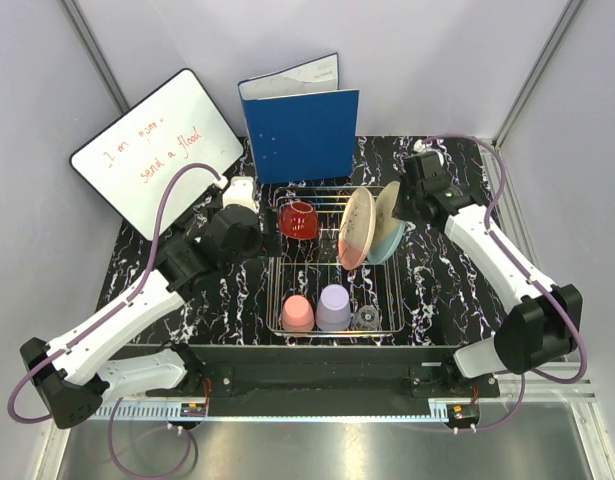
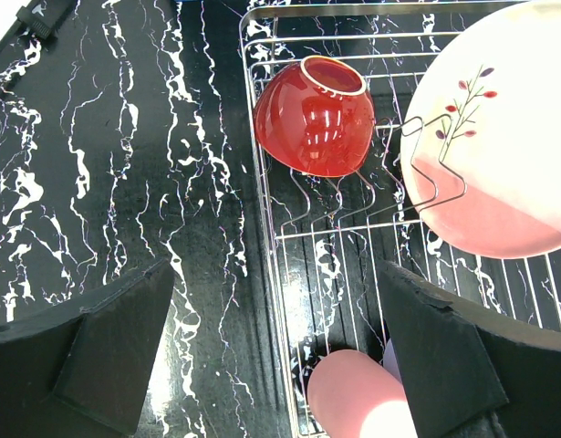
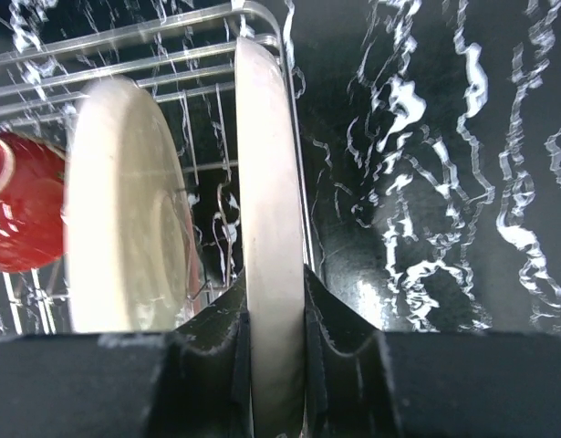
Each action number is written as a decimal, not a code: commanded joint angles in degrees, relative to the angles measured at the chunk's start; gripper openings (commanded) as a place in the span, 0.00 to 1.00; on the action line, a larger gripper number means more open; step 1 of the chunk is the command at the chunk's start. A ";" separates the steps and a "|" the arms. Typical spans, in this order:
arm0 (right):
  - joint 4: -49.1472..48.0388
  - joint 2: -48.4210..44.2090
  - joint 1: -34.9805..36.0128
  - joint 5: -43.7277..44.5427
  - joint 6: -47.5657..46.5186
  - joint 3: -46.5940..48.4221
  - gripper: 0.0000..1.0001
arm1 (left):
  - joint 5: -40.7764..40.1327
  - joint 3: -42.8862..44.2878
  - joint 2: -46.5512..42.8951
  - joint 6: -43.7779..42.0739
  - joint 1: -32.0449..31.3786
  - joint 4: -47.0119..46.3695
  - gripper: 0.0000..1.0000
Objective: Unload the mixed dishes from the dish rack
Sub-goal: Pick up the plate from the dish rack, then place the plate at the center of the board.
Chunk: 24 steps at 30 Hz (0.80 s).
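Note:
The dish rack [image 1: 387, 300] holds all the dishes. The red bowl [image 1: 299, 219] lies on its side at the back left. The salmon-pink plate [image 1: 355, 230] and the pale-blue plate [image 1: 390, 235] stand on edge at the back right. The pink cup [image 1: 297, 313], lavender cup [image 1: 334, 307] and clear glass [image 1: 366, 318] stand in the front row. My right gripper [image 3: 275, 310] is shut on the rim of the pale-blue plate [image 3: 271, 182]. My left gripper [image 2: 280, 347] is open and empty over the rack's left rim [image 2: 262, 228], near the red bowl [image 2: 316, 119] and the pink cup [image 2: 362, 397].
A blue binder [image 1: 302, 125] stands behind the rack and a whiteboard [image 1: 157, 150] leans at the back left. The black marbled mat [image 1: 447, 290] extends to both sides of the rack. Grey walls enclose the table.

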State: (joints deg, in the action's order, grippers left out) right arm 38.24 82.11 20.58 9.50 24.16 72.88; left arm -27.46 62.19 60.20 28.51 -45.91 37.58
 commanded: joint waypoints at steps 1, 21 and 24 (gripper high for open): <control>-0.02 -3.80 -0.19 3.07 -0.52 13.04 0.00 | 0.04 1.00 -0.09 -0.47 -0.14 -2.34 0.98; -3.07 -24.08 -0.10 -5.79 2.99 16.08 0.00 | 4.16 1.00 -10.63 0.14 5.12 -12.18 0.99; -7.89 -27.07 -0.19 -11.14 5.45 11.70 0.00 | 13.02 1.44 -11.69 0.40 8.29 -15.07 0.99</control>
State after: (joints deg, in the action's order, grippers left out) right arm 46.26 58.70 20.45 6.37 24.99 88.01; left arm -25.63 62.57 49.76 28.56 -40.36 30.37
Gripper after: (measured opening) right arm 0.243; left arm 0.984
